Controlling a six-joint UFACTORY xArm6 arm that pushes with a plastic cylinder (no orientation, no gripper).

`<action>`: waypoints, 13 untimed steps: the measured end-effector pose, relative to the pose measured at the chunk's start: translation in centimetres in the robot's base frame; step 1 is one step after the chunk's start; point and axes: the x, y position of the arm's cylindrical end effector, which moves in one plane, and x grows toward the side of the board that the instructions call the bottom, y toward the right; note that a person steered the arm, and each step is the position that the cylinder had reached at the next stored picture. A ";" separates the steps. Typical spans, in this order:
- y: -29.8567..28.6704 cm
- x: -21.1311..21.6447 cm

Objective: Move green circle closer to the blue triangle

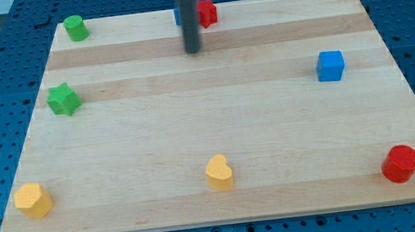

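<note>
The green circle sits at the board's top left corner. A blue block, mostly hidden behind my rod, lies at the top middle, touching a red block; its shape cannot be made out. My tip sweeps low over the board just below these two blocks, well to the right of the green circle.
A green star lies at the left. A blue cube lies at the right. A yellow block is at the bottom left, a yellow heart at the bottom middle, a red cylinder at the bottom right. The wooden board has edges all around.
</note>
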 end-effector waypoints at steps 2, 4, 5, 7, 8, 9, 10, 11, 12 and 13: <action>-18.3 -2.3; -23.7 -2.7; -23.6 -6.0; -23.6 -10.3; -21.5 -10.9; -16.9 -10.7; -14.5 -10.7; -16.3 -11.9; -19.1 -11.7; -19.3 -8.8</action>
